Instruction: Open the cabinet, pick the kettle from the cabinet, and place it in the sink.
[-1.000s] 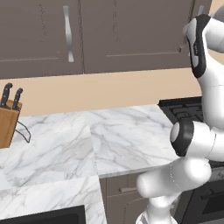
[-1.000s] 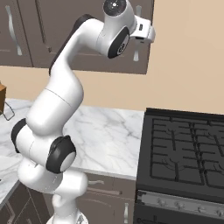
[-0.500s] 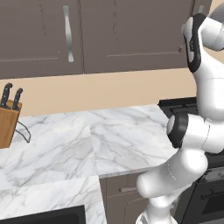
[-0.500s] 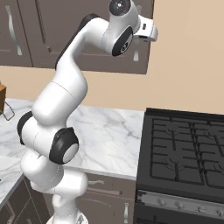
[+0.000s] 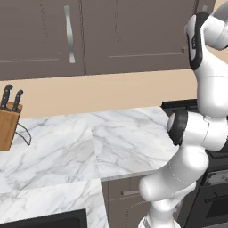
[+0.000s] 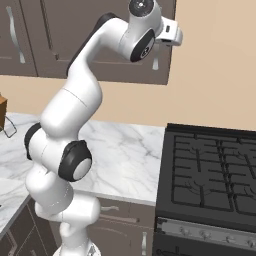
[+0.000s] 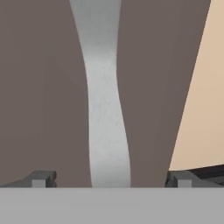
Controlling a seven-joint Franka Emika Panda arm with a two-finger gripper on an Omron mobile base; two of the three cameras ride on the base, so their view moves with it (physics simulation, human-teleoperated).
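Marble counter under a closed dark cabinet, beige wall between them.
The gripper is raised to the cabinet's right door, jaws spread wide with the curved silver handle running between the fingertips, near the door's right edge by bare wall. A knife block stands at the counter's left; the black stove borders its right edge.
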